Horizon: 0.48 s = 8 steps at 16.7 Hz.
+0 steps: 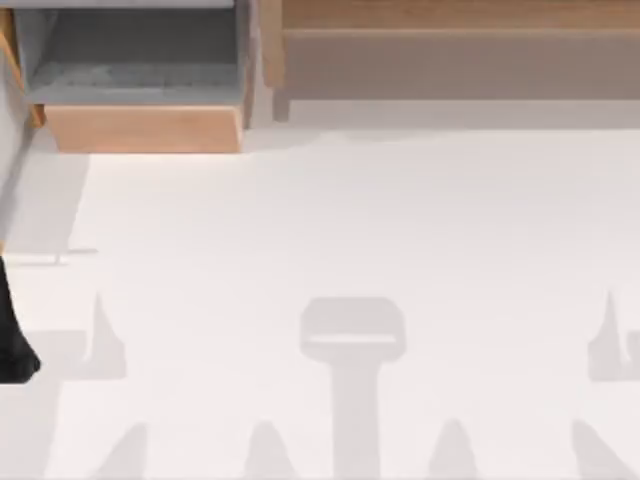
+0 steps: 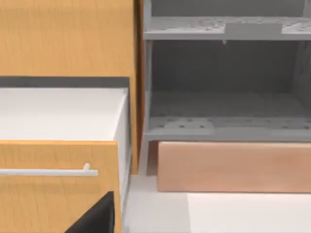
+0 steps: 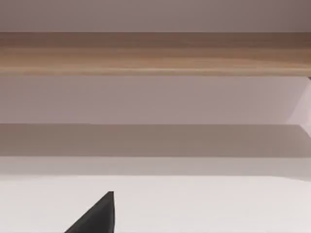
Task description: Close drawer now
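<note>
Drawer (image 1: 145, 128) sitting pulled open at table's (image 1: 350, 230) top left; left arm (image 1: 12, 340) idling at left edge, grip state unclear.

One drawer (image 1: 143, 127), one ledge (image 1: 460, 62)

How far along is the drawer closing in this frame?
Nothing looks done: the drawer stands pulled out at the table's far left, its white inside exposed behind the orange-wood front panel. Nothing touches it. The left arm sits at the left edge. The whole push is left.
</note>
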Each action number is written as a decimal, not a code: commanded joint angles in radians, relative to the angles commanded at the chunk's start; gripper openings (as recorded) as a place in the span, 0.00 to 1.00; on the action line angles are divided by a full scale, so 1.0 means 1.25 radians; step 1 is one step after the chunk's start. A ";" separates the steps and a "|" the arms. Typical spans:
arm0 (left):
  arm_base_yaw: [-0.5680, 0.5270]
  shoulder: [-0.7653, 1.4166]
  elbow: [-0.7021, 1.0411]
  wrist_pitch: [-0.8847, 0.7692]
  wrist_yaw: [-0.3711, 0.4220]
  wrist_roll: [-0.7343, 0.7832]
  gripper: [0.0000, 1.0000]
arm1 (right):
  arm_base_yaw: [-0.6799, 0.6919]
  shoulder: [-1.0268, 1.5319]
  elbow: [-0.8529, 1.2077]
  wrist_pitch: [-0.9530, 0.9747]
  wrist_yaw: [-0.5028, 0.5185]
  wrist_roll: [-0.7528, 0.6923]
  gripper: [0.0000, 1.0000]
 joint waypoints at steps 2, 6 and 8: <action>-0.001 0.002 0.001 0.002 -0.001 0.000 1.00 | 0.000 0.000 0.000 0.000 0.000 0.000 1.00; -0.036 0.091 0.040 0.080 -0.038 0.002 1.00 | 0.000 0.000 0.000 0.000 0.000 0.000 1.00; -0.069 0.186 0.074 0.148 -0.070 0.001 1.00 | 0.000 0.000 0.000 0.000 0.000 0.000 1.00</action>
